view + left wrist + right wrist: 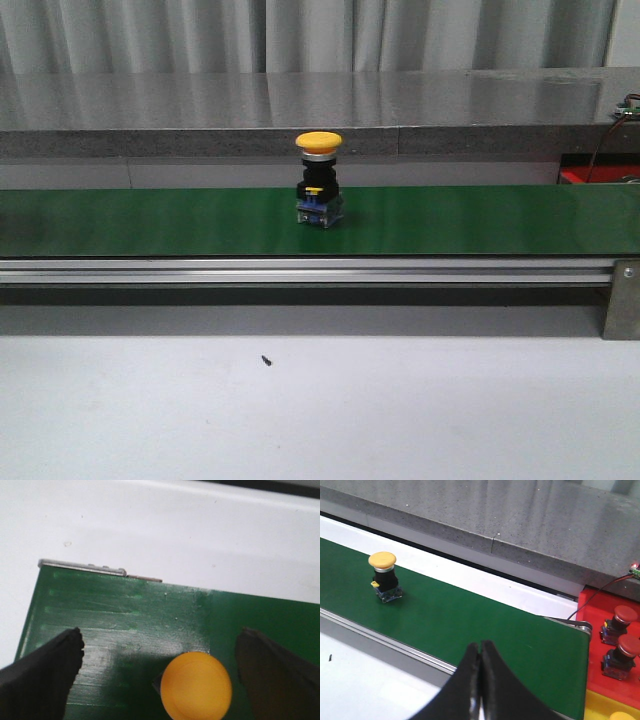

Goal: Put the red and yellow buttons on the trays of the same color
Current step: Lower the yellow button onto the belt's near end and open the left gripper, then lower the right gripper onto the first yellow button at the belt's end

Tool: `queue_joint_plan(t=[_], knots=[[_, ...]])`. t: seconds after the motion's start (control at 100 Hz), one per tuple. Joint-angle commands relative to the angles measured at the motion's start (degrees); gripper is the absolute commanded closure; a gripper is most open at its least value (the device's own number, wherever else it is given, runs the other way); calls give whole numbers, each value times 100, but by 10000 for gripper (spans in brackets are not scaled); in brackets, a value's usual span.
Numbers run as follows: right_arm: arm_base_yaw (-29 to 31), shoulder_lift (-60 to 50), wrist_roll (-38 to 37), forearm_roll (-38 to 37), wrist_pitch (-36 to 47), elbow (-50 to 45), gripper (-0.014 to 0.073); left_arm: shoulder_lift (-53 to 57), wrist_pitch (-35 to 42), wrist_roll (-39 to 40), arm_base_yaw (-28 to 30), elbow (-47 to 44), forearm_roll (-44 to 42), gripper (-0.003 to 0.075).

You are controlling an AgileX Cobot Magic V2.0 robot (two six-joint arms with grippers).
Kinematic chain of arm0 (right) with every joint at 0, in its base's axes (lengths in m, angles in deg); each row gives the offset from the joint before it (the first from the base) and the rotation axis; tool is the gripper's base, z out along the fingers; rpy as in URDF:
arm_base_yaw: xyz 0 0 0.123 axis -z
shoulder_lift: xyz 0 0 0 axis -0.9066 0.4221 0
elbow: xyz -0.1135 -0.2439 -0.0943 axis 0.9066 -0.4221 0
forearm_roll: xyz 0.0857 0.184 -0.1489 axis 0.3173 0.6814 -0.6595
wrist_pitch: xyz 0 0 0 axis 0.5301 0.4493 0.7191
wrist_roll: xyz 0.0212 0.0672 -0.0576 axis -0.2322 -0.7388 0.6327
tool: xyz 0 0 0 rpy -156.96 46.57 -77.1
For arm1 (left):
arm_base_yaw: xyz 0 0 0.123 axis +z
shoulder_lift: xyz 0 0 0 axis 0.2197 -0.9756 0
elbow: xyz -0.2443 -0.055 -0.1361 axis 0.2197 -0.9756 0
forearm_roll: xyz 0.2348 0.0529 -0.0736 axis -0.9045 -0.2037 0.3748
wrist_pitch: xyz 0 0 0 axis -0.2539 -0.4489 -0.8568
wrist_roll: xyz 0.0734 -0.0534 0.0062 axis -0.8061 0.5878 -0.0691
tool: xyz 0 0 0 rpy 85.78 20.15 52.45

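Note:
A yellow button (318, 185) with a black body stands upright on the green conveyor belt (150, 220) at its middle; it also shows in the right wrist view as the yellow button (383, 577). Neither gripper appears in the front view. My left gripper (161, 639) is open above a green belt, and a yellow button cap (196, 686) lies below, between its fingers and nearer one of them; I cannot tell whether it is the same button. My right gripper (480, 645) is shut on nothing, over the belt's near rail. Two red buttons (624, 617) sit on the red tray (595, 605).
A yellow tray (600, 702) lies just in front of the red tray, with a yellow cap (625, 716) at its edge. A grey stone ledge (300, 110) runs behind the belt. A metal rail (300, 270) borders the belt's front, with white table (400, 410) nearer.

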Motion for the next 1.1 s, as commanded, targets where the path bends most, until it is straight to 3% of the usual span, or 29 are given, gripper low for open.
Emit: queue_joint_plan(t=[0.0, 0.25, 0.73, 0.85, 1.09], knots=[[5, 8, 30, 164, 291, 157, 661, 663, 233, -16, -152, 157, 97, 112], [5, 8, 30, 164, 291, 157, 661, 2141, 428, -218, -730, -354, 97, 113], [5, 8, 30, 164, 291, 157, 661, 5374, 738, -218, -1144, -2823, 143, 124], [5, 8, 30, 170, 291, 157, 661, 6132, 738, -218, -1144, -3304, 143, 226], [5, 8, 30, 176, 291, 157, 661, 7091, 727, -218, -1144, -3858, 169, 636]])
